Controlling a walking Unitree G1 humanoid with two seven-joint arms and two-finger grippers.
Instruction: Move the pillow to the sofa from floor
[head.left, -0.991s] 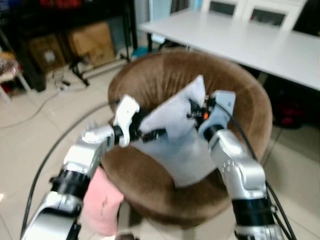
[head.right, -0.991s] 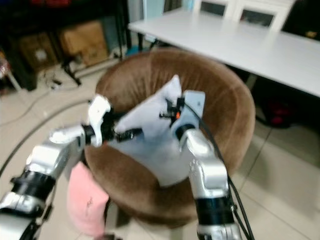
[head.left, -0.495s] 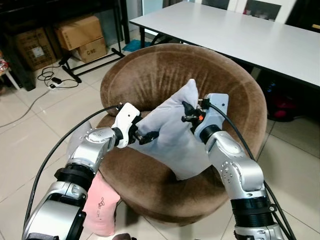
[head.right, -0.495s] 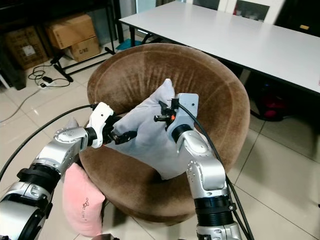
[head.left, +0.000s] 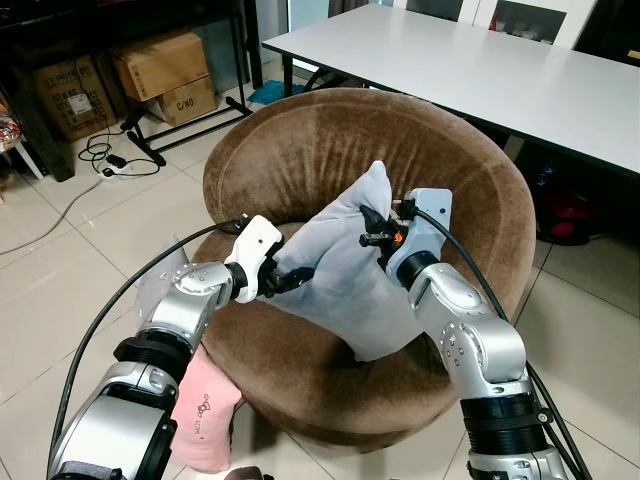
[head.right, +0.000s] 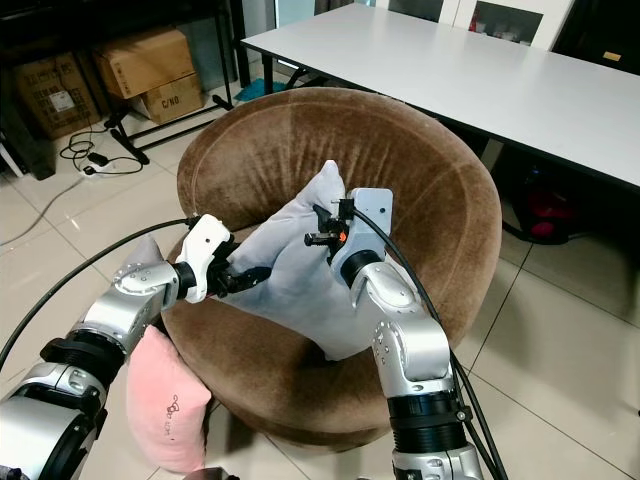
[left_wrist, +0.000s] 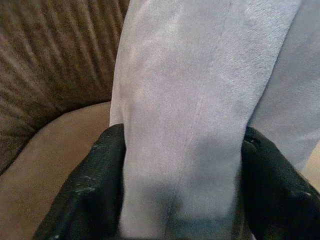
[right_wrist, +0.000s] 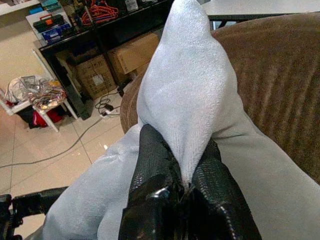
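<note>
— How far along is the job judged to be?

— Most of it looks done. The grey pillow (head.left: 345, 275) is off the floor and is held above the seat of the round brown sofa (head.left: 300, 370), inside the curve of the sofa's backrest. Its lower corner appears to be touching the seat cushion, though that cannot be told for certain.

— And how is it being held?

— By both grippers. The left gripper (head.left: 288, 277) is closed on the pillow's edge on the side towards the sofa's front rim; in the left wrist view a fold of grey fabric is seen pinched between the two black fingers (left_wrist: 92, 190). The right gripper (head.right: 322, 228) is clamped on the pillow's upper corner, nearer the sofa's backrest; in the right wrist view the fingers (right_wrist: 155, 165) are pressed almost together, with only a thin ridge of fabric caught between them.

— So what is left?

— The release, it is judged. The pillow is stood up on edge and is carried by the arms rather than by the sofa, so it must still be lowered until its weight is taken by the seat, and both grips must then be let go.

— Is anything else lying about?

— A pink pillow (head.right: 165, 410) is seen on the tiled floor, against the sofa's outer front. A white table (head.left: 480, 70) is set behind the sofa's backrest.
</note>
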